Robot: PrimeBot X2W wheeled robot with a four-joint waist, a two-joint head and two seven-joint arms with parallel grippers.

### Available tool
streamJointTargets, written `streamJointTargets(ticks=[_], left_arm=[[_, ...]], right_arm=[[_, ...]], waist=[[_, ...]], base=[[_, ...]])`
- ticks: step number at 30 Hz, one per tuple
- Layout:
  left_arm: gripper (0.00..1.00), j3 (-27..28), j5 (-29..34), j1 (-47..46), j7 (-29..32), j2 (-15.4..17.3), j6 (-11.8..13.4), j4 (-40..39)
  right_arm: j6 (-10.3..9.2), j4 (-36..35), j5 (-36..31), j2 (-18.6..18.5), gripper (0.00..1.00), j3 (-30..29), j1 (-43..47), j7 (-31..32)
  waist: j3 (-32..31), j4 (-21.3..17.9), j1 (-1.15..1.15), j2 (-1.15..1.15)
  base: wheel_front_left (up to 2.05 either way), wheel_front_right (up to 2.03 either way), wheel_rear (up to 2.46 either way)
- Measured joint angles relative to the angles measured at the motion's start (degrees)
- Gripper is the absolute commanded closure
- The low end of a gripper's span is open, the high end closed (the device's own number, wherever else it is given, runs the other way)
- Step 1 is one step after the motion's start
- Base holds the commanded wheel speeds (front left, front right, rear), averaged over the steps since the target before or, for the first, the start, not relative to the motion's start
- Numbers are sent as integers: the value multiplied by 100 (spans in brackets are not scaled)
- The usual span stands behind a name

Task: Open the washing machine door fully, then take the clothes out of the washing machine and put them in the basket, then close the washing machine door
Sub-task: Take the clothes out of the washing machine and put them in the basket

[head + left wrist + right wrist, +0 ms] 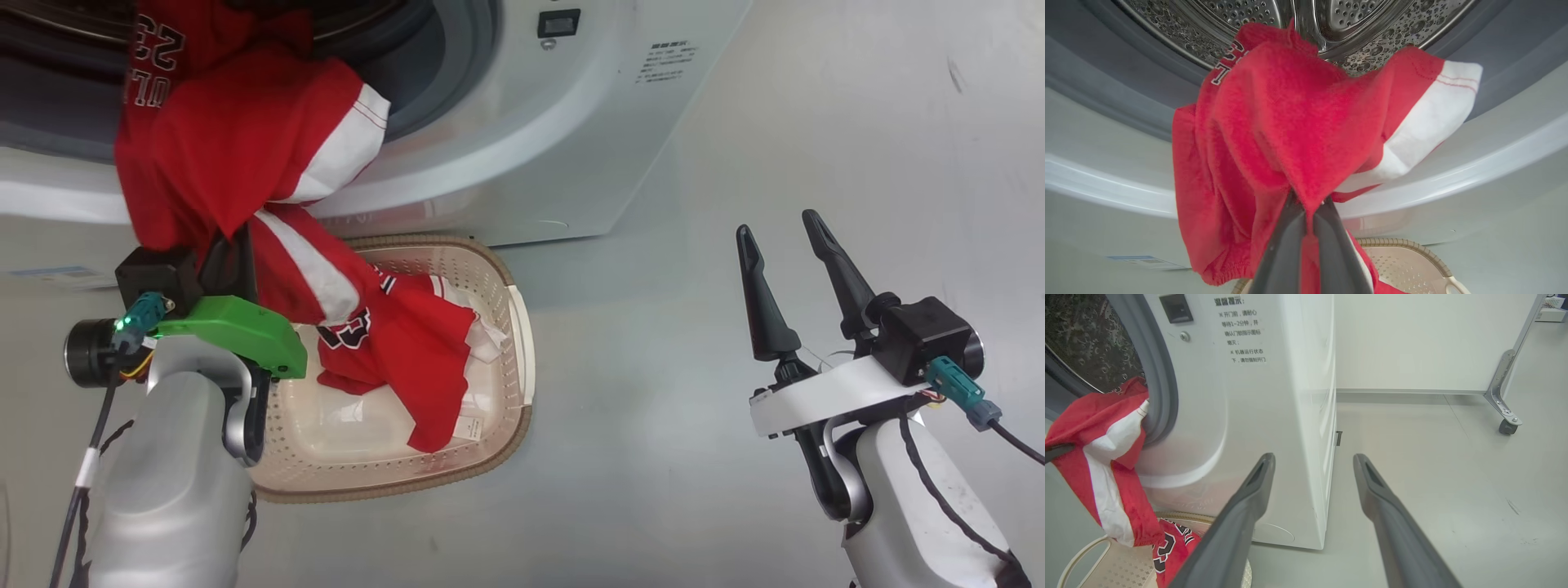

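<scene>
Left gripper [1308, 202] is clamped on the red clothes [237, 139]. These hang from the washing machine [563, 139] opening at 11 o'clock, over the basket [522, 343]. Right gripper [775, 224], at 4 o'clock, stands spread and empty.

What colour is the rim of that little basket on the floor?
Brown and woven, around the cream basket; the head view shows it best.

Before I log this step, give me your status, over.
Left end effector shut on red garment, half out of washing machine. Right end effector open, empty. In basket below, second garment.
</scene>
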Motion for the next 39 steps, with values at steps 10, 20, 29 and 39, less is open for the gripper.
streamJointTargets(ticks=[10,20,29,39], left_arm=[[100,179,160,296,-10,-34,8,-1532],[100,162,378,904,-10,-63,12,-2679],[100,-136,408,1780,-10,-71,5,-2931],[100,-416,236,2337,-9,-70,-96,-2413]], right_arm=[[-1,102,0,-81,0,-76,170,-14],[-1,145,1,-87,0,-40,333,-14],[0,136,1,-77,0,63,395,11],[24,22,1,-31,0,202,391,87]], waist=[[-356,284,0,0],[-740,552,0,0],[-960,653,0,0],[-891,541,0,0]], base=[[0,0,0],[0,0,0],[0,0,0],[0,0,0]])
